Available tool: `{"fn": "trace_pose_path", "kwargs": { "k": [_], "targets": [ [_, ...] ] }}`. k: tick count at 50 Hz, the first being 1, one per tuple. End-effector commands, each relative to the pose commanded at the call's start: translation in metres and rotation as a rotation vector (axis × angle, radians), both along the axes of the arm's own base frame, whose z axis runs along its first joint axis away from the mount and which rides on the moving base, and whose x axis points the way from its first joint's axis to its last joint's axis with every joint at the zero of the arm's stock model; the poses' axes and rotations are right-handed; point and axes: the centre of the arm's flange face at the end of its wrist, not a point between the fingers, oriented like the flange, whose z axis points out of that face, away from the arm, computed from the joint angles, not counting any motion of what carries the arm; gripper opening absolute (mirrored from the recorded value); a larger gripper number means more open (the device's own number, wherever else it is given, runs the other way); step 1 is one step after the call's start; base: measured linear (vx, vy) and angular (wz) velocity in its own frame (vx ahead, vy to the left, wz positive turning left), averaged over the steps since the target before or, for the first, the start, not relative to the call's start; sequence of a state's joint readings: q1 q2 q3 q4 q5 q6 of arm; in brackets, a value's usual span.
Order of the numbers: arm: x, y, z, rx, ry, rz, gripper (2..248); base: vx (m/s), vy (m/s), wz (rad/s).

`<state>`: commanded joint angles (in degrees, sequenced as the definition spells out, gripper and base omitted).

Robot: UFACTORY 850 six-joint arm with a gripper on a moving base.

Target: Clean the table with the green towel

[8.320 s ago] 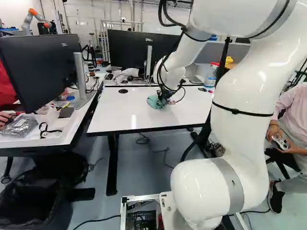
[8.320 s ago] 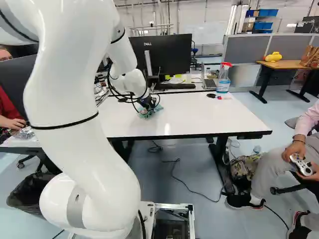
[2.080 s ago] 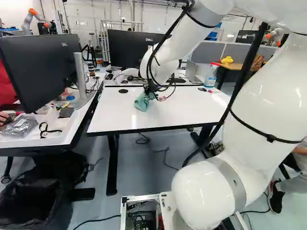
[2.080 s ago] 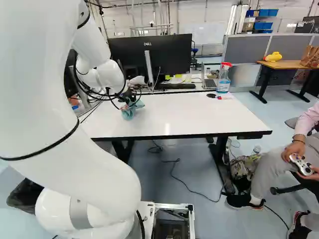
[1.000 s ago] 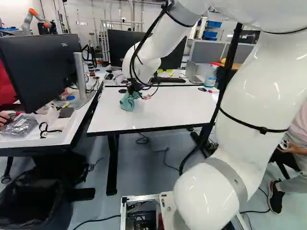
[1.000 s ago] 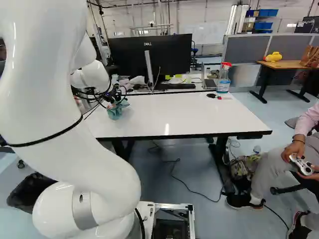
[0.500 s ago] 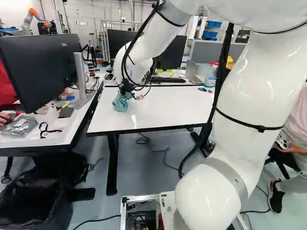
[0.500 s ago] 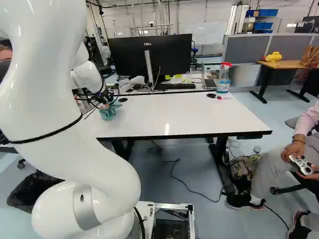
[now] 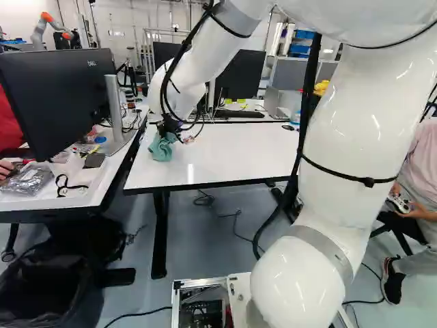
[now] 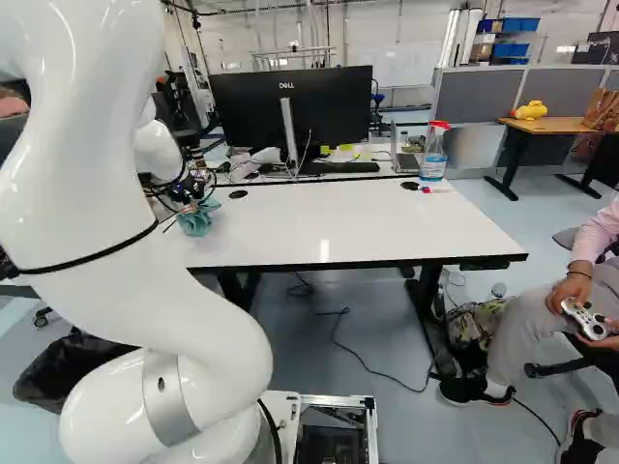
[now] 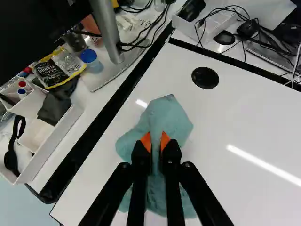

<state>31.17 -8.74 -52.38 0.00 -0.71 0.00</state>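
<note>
In the left base view my gripper is over the left part of the white table, with the green towel bunched beneath it. The wrist view has both fingers of the gripper pinching a fold of the towel from two sides, orange pads against the cloth. The towel spreads out ahead of and under the fingers, against the white tabletop. In the right base view the towel shows just beside my arm.
Close by the table's left edge stands a side desk with a monitor and an organiser tray. A spray bottle is at the table's far right. Behind are another monitor and cables. Another robot stands far back left.
My arm has swung left across the table, and the towel in the gripper has moved with it toward the table's left edge. The base has stayed in place.
</note>
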Motion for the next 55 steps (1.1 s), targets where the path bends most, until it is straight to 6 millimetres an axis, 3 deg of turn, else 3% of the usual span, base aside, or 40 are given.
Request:
{"fn": "trace_pose_path", "kwargs": {
  "k": [45, 55],
  "targets": [
    [-0.061, 0.053, 0.0, -0.002, 0.003, 0.153, 42, 0.0, 0.0, 0.0],
    [-0.063, 0.053, 0.0, -0.002, 0.003, 0.156, 42, 0.0, 0.0, 0.0]
  ]
}}
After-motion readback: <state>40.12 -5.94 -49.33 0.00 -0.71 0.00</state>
